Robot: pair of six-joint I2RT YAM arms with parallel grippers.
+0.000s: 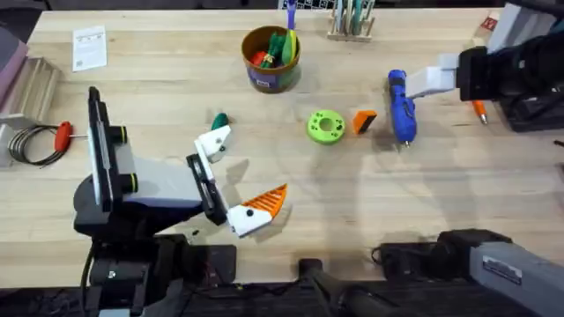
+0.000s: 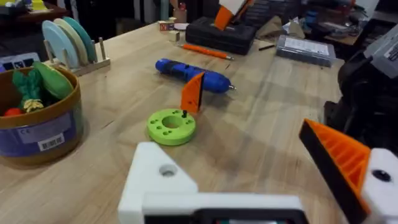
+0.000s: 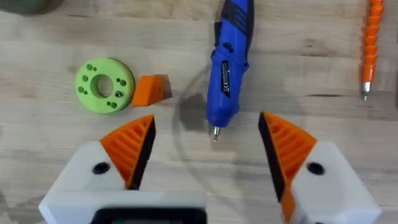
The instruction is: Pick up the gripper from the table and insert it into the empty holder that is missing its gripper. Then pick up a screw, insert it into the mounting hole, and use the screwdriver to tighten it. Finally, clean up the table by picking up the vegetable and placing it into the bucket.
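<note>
right claw hangs wide open over the screwdriver tip; orange gripper lies beside it. bucket holds green and red toy veggies.

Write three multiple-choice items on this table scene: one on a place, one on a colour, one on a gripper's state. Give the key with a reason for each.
1. The orange gripper lies between the green disc and:
A. the screwdriver
B. the bucket
C. the paper sheet

2. The screwdriver's body is:
A. red
B. blue
C. white

3. The right gripper is:
A. shut on the screwdriver
B. shut on nothing
C. open

Key: 1 A, overhead shows the screwdriver on its far side; 2 B, blue in every view; 3 C, its pads stand wide apart, holding nothing.
</note>
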